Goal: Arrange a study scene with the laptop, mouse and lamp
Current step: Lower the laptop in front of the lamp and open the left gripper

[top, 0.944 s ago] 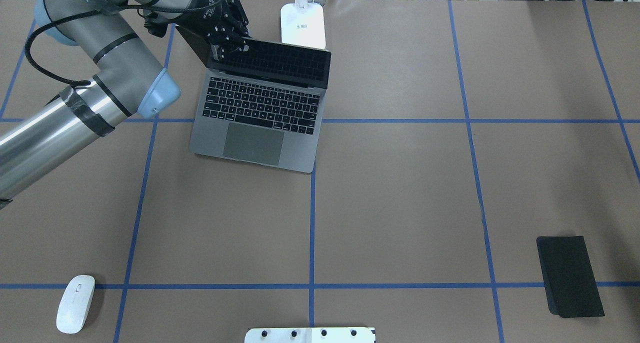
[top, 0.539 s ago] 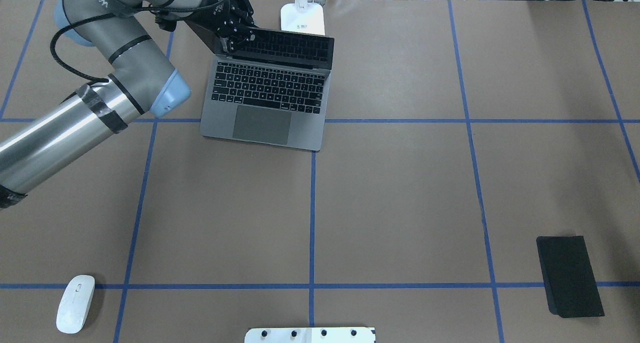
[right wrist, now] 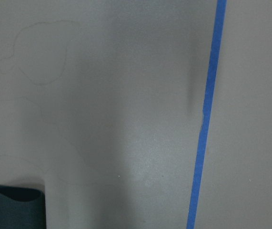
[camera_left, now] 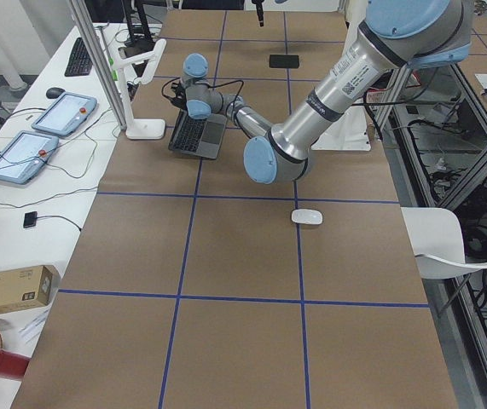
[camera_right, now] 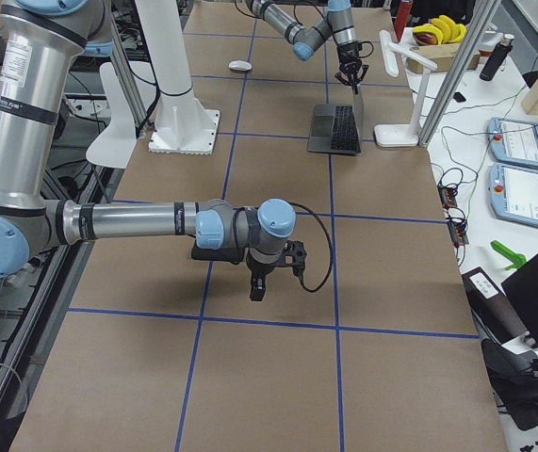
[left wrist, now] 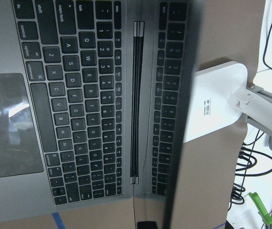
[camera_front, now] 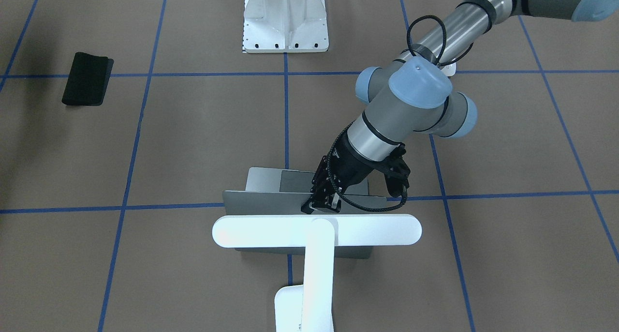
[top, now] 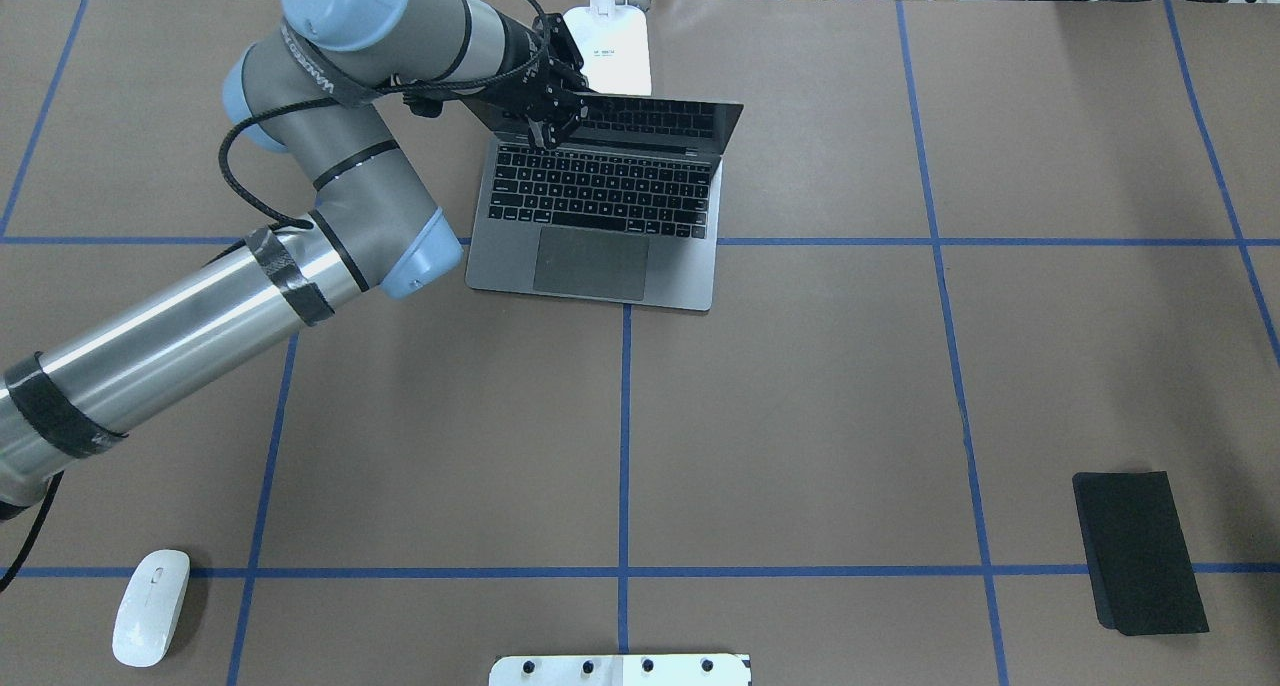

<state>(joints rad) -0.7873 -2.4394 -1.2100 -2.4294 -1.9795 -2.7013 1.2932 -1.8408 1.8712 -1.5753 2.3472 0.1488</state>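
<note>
At the far side of the brown, blue-taped counter point(top: 800, 386), the left tool point(top: 552, 118) was closed on the raised lid of the thin space-grey metal laptop point(top: 605, 206), gripping its top edge near the middle. The wrist camera showed the laptop's hinge running straight down the middle of its view, between the keyboard and the keys' reflection in the dark screen. The laptop stood open, with black keys and a large dark trackpad turned toward the robot. It sat left of centre, with a tape crossing beneath it. Just behind the lid stood the white T-shaped desk lamp point(camera_front: 316, 229), its flat base point(top: 608, 51) close to the screen's back; whether they touched could not be told.

The left arm stretched diagonally from the near left, bent at the elbow, with the wrist folded sideways toward the lid. The small white glossy oval mouse point(top: 150, 606) lay at the near left corner, well apart from the laptop.

The right tool point(camera_right: 256, 290) pointed down over the counter beside the flat black mat point(top: 1140, 551); it stood wide open.
</note>
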